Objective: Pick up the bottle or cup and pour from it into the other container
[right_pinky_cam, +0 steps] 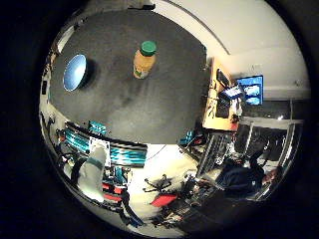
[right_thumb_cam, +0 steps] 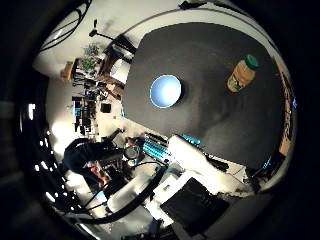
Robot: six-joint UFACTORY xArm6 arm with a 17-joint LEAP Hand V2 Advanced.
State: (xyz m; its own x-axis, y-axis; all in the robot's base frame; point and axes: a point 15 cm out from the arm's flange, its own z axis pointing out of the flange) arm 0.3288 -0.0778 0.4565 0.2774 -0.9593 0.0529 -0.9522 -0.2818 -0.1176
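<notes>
A bottle (right_pinky_cam: 146, 62) with orange-yellow contents and a green cap stands upright on a dark table (right_pinky_cam: 140, 105). A blue bowl (right_pinky_cam: 75, 72) sits on the same table, a short way from the bottle. The right thumb side palm view also shows the bottle (right_thumb_cam: 241, 73) and the bowl (right_thumb_cam: 165, 91). Both look small, so my hand is well away from them, off the table's edge. A white robot arm and its teal mount are at the table's edge. My hand touches neither thing.
Beyond the table's edge, the right little finger side palm view shows a room with desks, a lit screen (right_pinky_cam: 249, 90) and office chairs (right_pinky_cam: 159, 184). The right thumb side palm view shows a shelf with plants (right_thumb_cam: 90, 62) beside the table.
</notes>
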